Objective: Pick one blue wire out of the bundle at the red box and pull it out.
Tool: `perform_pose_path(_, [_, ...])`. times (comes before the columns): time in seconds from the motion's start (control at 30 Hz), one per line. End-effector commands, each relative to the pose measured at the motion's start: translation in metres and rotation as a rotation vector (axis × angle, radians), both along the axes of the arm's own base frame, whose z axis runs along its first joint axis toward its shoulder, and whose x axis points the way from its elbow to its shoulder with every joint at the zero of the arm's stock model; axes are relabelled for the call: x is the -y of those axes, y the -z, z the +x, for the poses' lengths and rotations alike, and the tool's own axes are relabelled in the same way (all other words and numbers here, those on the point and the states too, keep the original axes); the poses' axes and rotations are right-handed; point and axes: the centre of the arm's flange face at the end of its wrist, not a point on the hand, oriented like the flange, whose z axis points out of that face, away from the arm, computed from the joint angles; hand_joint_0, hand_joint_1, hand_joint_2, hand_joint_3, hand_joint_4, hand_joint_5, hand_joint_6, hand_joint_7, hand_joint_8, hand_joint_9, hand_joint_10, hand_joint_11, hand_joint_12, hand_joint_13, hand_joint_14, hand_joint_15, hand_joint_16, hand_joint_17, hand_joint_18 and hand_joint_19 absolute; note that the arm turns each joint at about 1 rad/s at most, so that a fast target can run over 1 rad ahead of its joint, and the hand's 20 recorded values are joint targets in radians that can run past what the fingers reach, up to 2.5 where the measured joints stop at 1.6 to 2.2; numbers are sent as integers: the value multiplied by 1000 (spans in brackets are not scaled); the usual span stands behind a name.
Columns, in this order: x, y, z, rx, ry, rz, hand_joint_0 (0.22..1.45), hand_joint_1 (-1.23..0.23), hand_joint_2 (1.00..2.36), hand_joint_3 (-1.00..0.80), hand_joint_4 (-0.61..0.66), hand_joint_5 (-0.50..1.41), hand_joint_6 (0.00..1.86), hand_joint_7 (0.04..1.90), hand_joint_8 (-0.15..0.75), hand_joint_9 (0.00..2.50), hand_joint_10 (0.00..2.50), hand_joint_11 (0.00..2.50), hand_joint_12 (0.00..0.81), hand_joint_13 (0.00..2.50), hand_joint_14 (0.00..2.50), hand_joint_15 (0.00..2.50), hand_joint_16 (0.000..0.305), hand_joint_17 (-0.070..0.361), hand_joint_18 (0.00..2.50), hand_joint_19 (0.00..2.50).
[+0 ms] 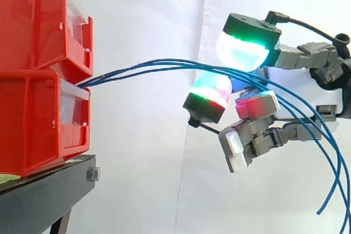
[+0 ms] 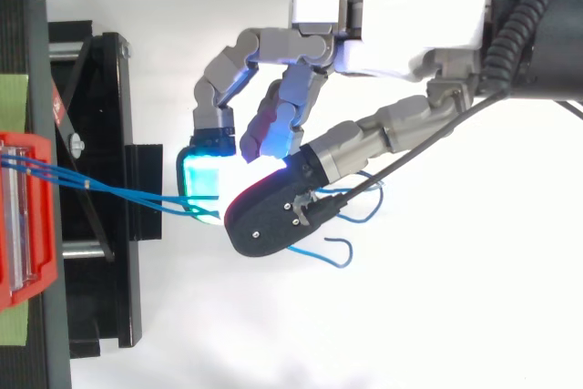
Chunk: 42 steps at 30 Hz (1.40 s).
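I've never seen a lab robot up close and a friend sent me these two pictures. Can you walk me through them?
This is a robot arm ending in a mechanical hand with fingers and a thumb. The glowing blobs are its own fingertip pads, not lamps. One picture is taken from the side, level with the work; the other looks straight down on the same scene. At the left, two red bins are stacked on a black stand, before a white curtain. Several blue wires come out of the bins' front, run to the hand and droop beyond it. The pads are closed on the wires in a pinch; how many it truly grips I cannot tell.
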Motion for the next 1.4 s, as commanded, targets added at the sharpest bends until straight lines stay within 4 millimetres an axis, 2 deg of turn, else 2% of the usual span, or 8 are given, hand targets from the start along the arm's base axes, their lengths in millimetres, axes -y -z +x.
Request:
perform_pose_path(0.0, [0, 0, 0, 0, -1, 0, 527, -627, 1005, -418, 128, -93, 857, 901, 271, 1256, 30, 859, 376, 907, 24, 608, 60, 136, 606, 640])
perform_pose_path(0.17, [0, 0, 0, 0, -1, 0, 523, -629, 1000, -491, 128, -89, 858, 900, 269, 1271, 30, 871, 375, 910, 25, 608, 61, 136, 611, 631])
perform_pose_path(0.37, [0, 1, 0, -1, -1, 0, 523, -646, 1000, -499, 128, -84, 857, 917, 268, 1279, 29, 858, 373, 912, 26, 601, 60, 136, 615, 640])
perform_pose_path(0.63, [0, 0, 0, 0, -2, -1, 585, -729, 1011, -330, 101, -82, 866, 953, 256, 1280, 30, 855, 358, 911, 25, 612, 57, 127, 605, 634])
perform_pose_path(1.07, [-2, -2, -1, 2, -18, -2, 597, -816, 1014, -180, 91, -79, 876, 937, 276, 1279, 29, 849, 377, 932, 26, 601, 63, 141, 658, 595])
perform_pose_path(1.37, [-2, -7, -1, 6, -22, -4, 620, -859, 1018, -103, 27, -87, 896, 925, 266, 1230, 28, 840, 368, 907, 24, 599, 61, 136, 632, 567])
